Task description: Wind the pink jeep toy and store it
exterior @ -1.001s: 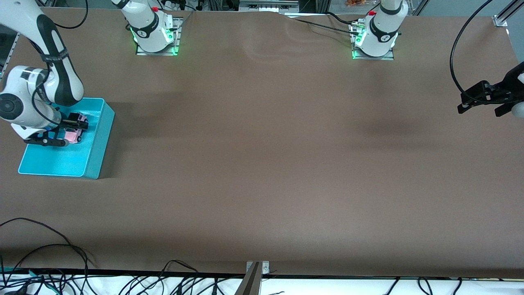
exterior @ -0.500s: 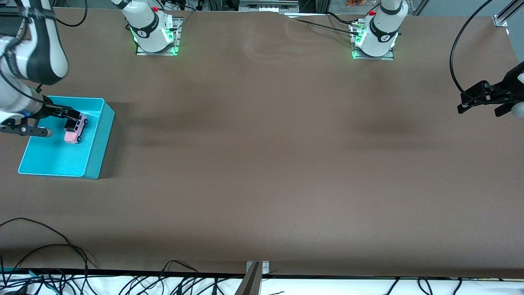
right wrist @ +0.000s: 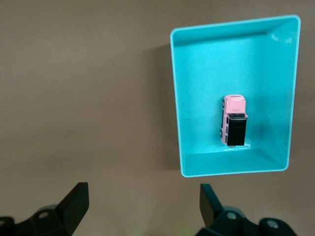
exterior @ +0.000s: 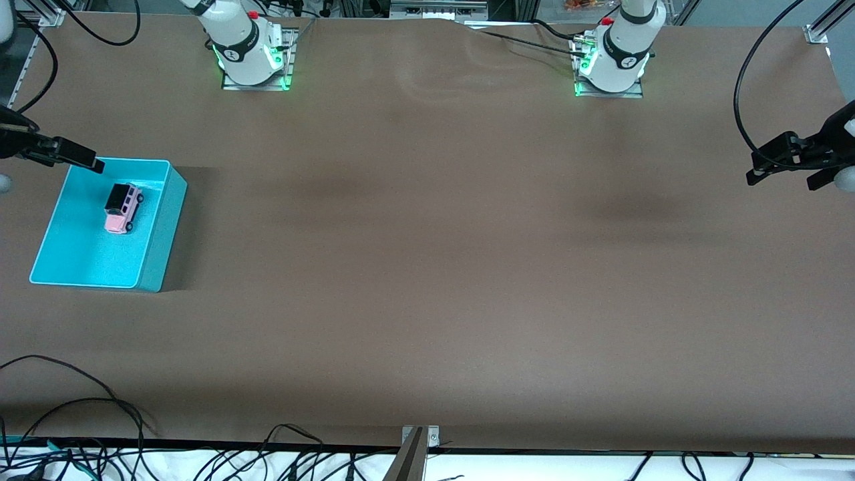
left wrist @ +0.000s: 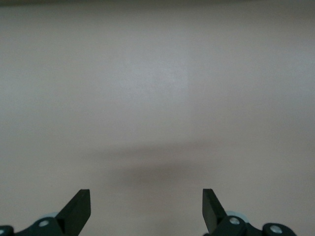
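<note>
**Pink jeep toy sitting stowed in turquoise bin**

The pink jeep toy [exterior: 123, 208] is resting on its wheels inside the turquoise bin [exterior: 160, 227], close to the bin wall at the robots' end, with nothing touching it. The right gripper [exterior: 63, 152] is hanging above the worktop [exterior: 427, 267] just off the bin's corner, its jaws spread wide and carrying nothing; from its wrist camera the whole bin and the toy are lying ahead of the parted jaws, well clear of them. That placing suggests the storing step is done and the arm is standing off to leave the bin unobstructed. The left gripper [exterior: 788, 160] is waiting over the worktop's edge at its own arm's end, jaws likewise released and empty, only bare brown surface showing between them.
</note>
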`<state>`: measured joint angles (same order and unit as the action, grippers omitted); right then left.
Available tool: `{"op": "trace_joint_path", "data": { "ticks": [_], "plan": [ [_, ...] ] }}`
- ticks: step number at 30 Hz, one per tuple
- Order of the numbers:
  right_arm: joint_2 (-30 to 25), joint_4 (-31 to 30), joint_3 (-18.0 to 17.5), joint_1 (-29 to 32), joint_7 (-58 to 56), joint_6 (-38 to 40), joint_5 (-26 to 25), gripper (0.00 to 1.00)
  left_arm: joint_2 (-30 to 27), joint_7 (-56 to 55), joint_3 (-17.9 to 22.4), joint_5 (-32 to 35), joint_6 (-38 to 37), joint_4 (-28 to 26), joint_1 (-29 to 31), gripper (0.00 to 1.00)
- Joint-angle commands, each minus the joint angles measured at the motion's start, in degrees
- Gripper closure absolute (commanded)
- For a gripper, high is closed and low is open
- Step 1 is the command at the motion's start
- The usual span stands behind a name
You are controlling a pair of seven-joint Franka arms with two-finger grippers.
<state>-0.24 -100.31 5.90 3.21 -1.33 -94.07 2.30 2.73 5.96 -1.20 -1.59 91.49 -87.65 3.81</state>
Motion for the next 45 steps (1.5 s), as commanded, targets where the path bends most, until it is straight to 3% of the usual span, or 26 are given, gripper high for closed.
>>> {"op": "trace_joint_path", "data": {
  "ticks": [1,6,12,45],
  "plan": [
    [1.65,5.74,-0.36,-2.41,3.95,3.80,1.48,0.00,0.87,0.19,-0.29,0.36,-1.32,2.05,0.23,0.00],
    [1.39,6.10,-5.18,-2.33,6.78,3.98,1.21,0.00,0.87,0.19,-0.29,0.36,-1.40,1.96,0.23,0.00],
    [1.12,6.01,-6.95,-1.89,6.87,3.46,1.04,0.00,0.87,0.19,-0.29,0.36,-1.40,1.96,0.23,0.00],
    [0.95,6.10,-7.22,-2.07,4.14,2.05,-0.63,0.00,0.79,0.19,-0.47,0.36,-1.32,2.05,0.23,0.00]
  ]
}}
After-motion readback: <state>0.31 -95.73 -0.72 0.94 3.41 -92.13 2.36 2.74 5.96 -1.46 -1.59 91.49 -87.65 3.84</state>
